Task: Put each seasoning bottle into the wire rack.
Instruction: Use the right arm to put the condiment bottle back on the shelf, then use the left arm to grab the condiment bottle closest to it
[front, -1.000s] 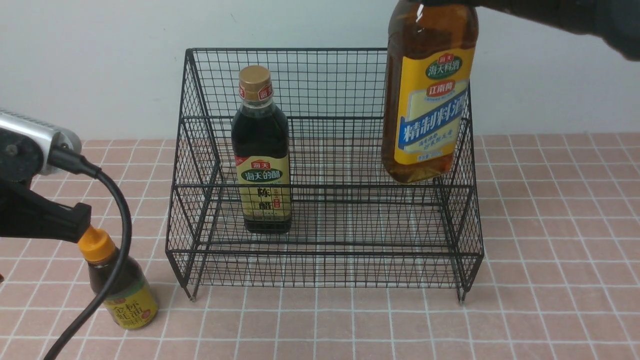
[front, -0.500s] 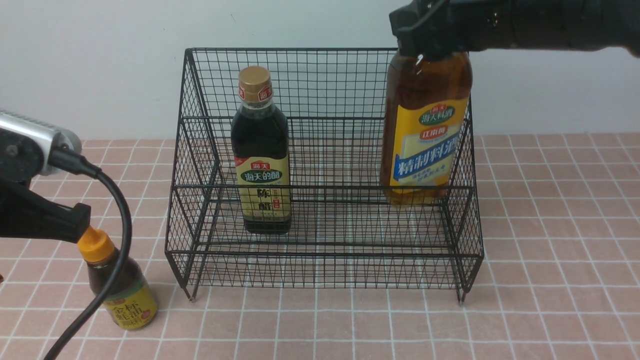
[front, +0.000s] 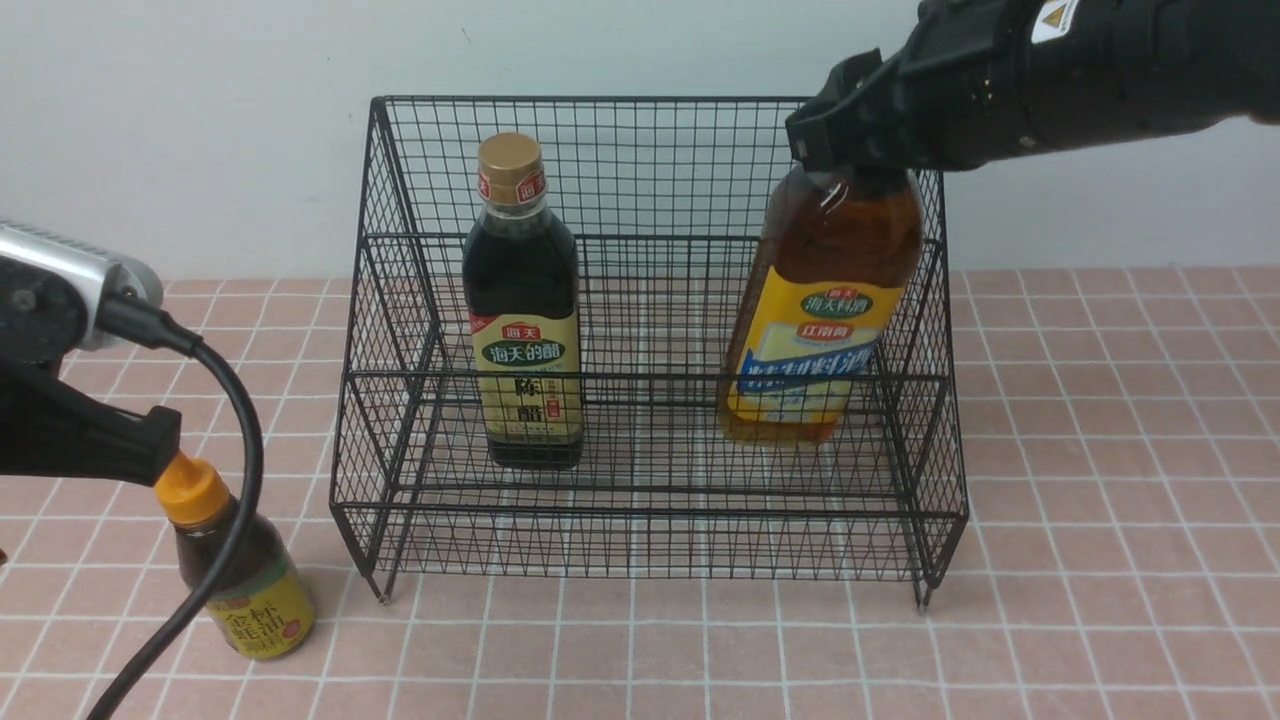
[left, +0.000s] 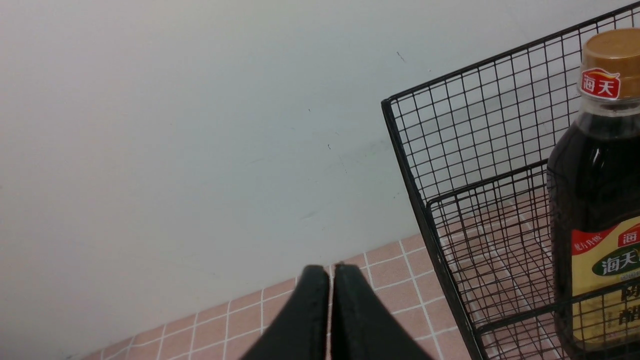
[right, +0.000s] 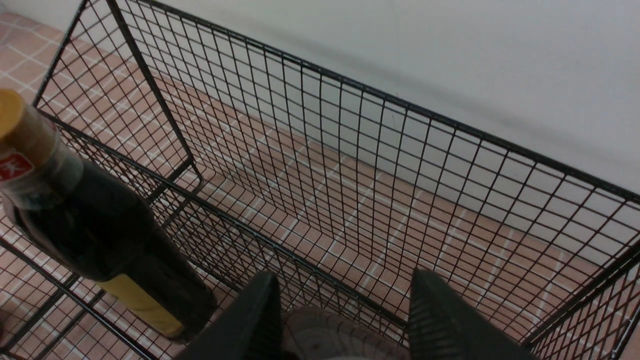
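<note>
Small squeeze bottle (front: 245, 580) stands on the table (front: 1100, 500) outside the wire rack (front: 650, 160), near the closed, empty left tool (left: 330, 272); dark bottle (front: 522, 300) stands racked; amber bottle (front: 815, 330), cap clamped in the right tool (front: 850, 150), tilts inside, not yet released.

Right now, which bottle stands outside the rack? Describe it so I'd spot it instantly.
Start at the big black wire rack in the middle of the pink tiled table. Just off its front left corner stands a small dark bottle. Unlike the gold-capped bottle and amber bottle, it is squat with an orange-yellow nozzle.
</note>
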